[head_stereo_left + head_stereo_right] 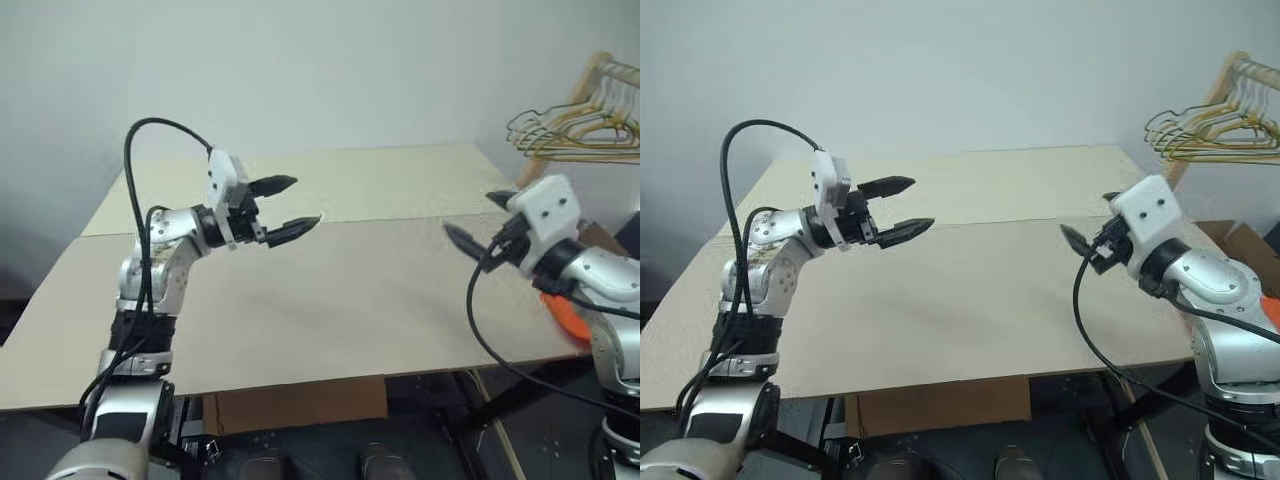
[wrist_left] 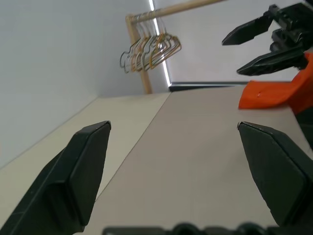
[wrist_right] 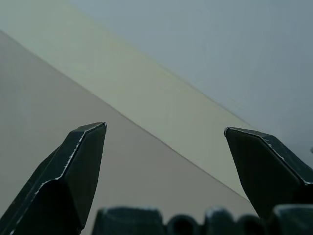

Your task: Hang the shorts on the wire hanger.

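Observation:
The orange shorts point(image 1: 563, 313) lie bunched at the table's right edge, mostly hidden behind my right arm; the left wrist view shows them as an orange heap point(image 2: 268, 94). Wire hangers are in view on the rack. My left gripper point(image 1: 305, 202) hovers above the left middle of the table point(image 1: 350, 300), open and empty, pointing right. My right gripper point(image 1: 470, 216) is also open and empty. It hovers over the right side, pointing left, just left of and above the shorts. The right gripper's fingers point(image 2: 247, 32) show above the orange heap in the left wrist view.
A bunch of yellowish and green hangers point(image 1: 570, 130) hangs on a wooden rack point(image 1: 585, 85) beyond the table's far right corner. The table top is pale cardboard sheets with a seam across the middle. A brown box point(image 1: 300, 405) sits under the front edge.

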Motion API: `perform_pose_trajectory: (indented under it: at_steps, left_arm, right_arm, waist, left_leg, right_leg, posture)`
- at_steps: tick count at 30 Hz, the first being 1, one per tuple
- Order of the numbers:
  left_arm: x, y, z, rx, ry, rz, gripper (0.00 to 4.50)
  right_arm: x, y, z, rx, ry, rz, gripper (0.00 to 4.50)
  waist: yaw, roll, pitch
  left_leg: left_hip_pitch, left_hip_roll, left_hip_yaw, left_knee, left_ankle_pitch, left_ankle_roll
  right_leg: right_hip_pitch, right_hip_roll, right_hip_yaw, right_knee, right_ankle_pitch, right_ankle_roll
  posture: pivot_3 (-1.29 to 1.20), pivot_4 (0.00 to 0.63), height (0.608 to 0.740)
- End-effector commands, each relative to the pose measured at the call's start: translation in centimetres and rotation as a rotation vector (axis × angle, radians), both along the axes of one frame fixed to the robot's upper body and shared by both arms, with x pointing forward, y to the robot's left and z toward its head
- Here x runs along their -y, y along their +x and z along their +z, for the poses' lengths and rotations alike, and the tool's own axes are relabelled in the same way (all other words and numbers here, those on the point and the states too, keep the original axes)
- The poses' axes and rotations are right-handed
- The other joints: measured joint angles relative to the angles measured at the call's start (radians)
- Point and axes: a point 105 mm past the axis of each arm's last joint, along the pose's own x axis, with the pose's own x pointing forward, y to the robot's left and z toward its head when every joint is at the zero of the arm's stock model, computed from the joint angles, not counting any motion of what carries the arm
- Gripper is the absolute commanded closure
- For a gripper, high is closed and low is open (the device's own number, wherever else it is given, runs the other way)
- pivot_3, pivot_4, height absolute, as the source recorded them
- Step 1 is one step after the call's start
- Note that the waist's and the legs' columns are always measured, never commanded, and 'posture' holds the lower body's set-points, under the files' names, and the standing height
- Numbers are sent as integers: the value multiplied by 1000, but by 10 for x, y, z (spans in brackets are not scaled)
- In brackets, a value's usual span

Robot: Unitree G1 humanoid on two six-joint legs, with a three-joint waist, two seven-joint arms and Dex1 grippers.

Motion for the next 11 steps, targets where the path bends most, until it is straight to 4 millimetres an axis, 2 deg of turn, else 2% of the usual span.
perform_pose_trajectory:
  at_steps: [1,5,11]
  left_arm:
    - [-1,-5,2,58,69,10,0]
    - [-5,-10,-9,46,121,12,0]
    - [-7,-8,-13,20,132,33,0]
  right_arm:
    - [-8,-7,5,19,-20,70,31]
    - [-9,-9,-1,3,-27,89,31]
    - [-10,-12,-3,-1,-25,107,31]
  waist:
    - [15,-2,1]
    - [45,-3,1]
    - [65,-4,1]
  left_leg:
    - [0,0,0,0,0,0]
    - [-4,1,0,1,0,0]
    - [-6,1,0,1,0,0]
  right_leg:
    - [0,0,0,0,0,-1]
    - [-3,0,-3,-1,0,-3]
    - [-4,0,-4,-2,1,-5]
  posture:
    - [163,0,740]
    - [175,0,740]
    - [172,0,740]
